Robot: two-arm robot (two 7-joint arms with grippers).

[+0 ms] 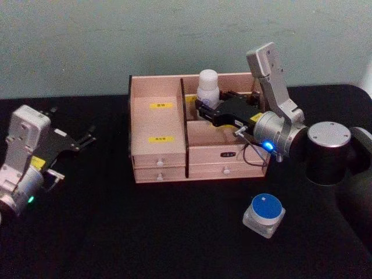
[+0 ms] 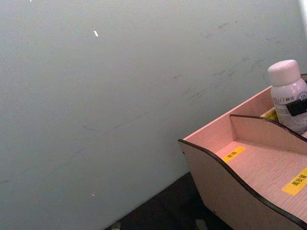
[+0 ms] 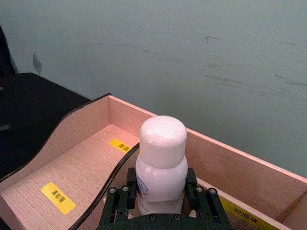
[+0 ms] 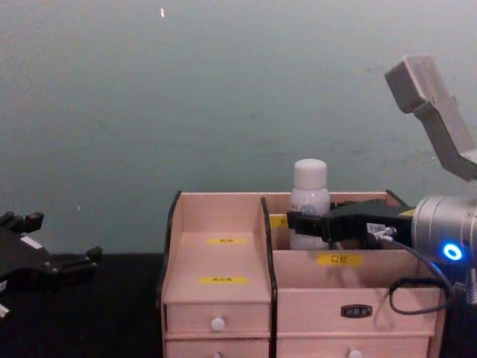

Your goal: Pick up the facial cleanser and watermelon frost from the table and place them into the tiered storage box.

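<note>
Right hand (image 1: 207, 104), reaching in from the right side over the storage box (image 1: 157, 125), is pinching the lower body of a white bottle (image 1: 208, 81) between its black fingers; in the right wrist view the two fingers (image 3: 122, 194) are pressing against opposite sides of the bottle, below its rounded cap; the bottle is standing upright in the rear compartment on the right of the box's middle divider, close to the back wall, with its cap rising above the rim; whether its base is touching the compartment floor cannot be told; the box, of pale wood with dark edges, yellow labels and small white-knobbed drawers along its front, is sitting near the back of the black table (image 1: 116, 232), against a grey-green wall (image 1: 87, 40); a blue-lidded jar (image 1: 264, 214) is resting on the table in front of the box's right end, apart from it and below the right arm; left hand (image 1: 72, 125) is hanging at the left side of the table, well apart from the box, with its fingers spread and gripping nothing.
</note>
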